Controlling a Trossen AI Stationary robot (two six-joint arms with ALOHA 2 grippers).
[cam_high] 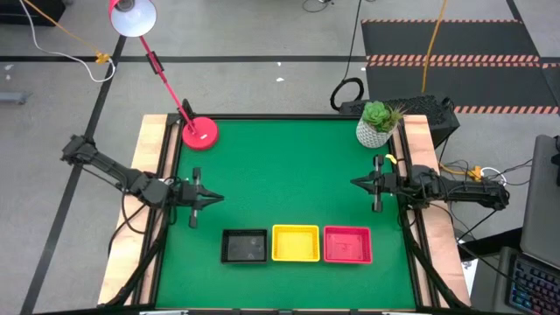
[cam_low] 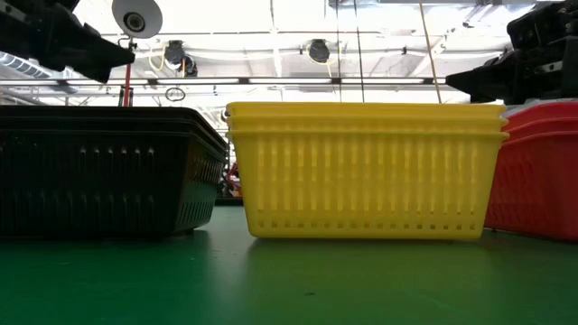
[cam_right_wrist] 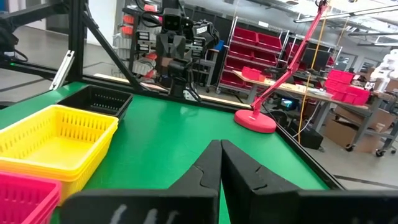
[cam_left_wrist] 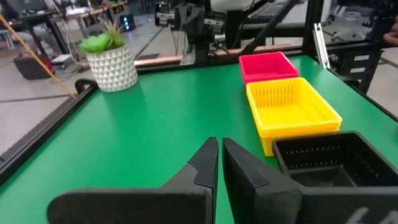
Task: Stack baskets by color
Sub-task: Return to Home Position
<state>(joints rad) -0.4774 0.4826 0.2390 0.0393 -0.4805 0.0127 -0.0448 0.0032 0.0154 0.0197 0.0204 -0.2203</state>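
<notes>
**Q:** Basket positions are to be logged, with the high view read as a dial centred on the bench (cam_high: 289, 166).

**A:** A row of three colours is recorded along the 6 o'clock edge. The black basket (cam_high: 244, 246) is placed at about 7 o'clock, the yellow baskets (cam_high: 295, 243) at 6 o'clock and the red-pink baskets (cam_high: 347, 244) at about 5 o'clock. Each is set just beside its neighbour, long sides parallel.

**Q:** Can nesting be confirmed?

**A:** In the low view, layered rims are noted on the yellow baskets and on the red-pink ones, one seated inside another. The exact count cannot be told. On the black basket, separate rims cannot be made out.

**Q:** What is entered for the left tool?

**A:** The left tool (cam_high: 217, 199) is found at 9 o'clock, raised off the bench and pointed toward 3 o'clock. Its fingers are brought together with only a slit between them, and nothing is gripped. The black basket lies apart from it, toward 5 o'clock.

**Q:** And the right tool?

**A:** The right tool (cam_high: 353, 183) is found at 3 o'clock, also raised and pointed toward 9 o'clock. Its fingers are closed tip to tip, and nothing is gripped. No basket is touched by it.

**Q:** Are other items noted?

**A:** A round pink lamp base (cam_high: 199, 133) is recorded near the 10 o'clock corner. A white plant pot (cam_high: 374, 133) is recorded near the 2 o'clock corner. Both are well apart from the row.
</notes>
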